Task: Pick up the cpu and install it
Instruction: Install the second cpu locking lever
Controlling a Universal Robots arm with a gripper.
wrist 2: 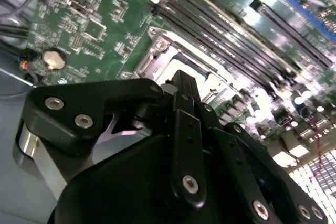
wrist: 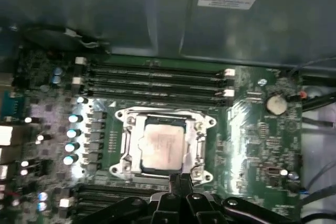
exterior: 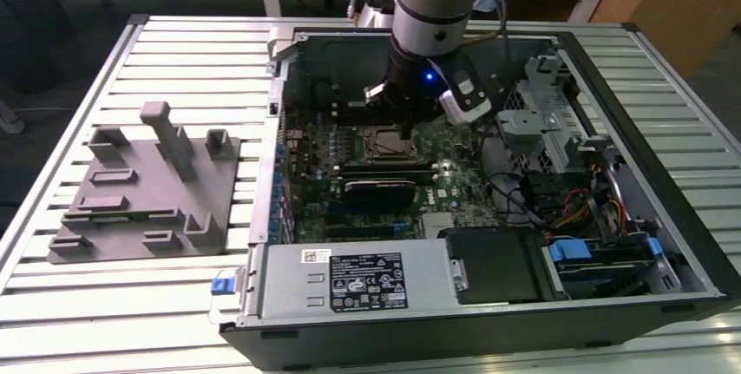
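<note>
An open computer case [exterior: 602, 88] lies on a slatted metal table [exterior: 173, 53]. Well off to the exterior view's left of the pincer sits a grey plastic fixture [exterior: 145, 192]. Nearer the camera than the pincer, inside the case, are a silver power supply [exterior: 347, 278] and blue-tabbed drive bays [exterior: 579, 252].
</note>
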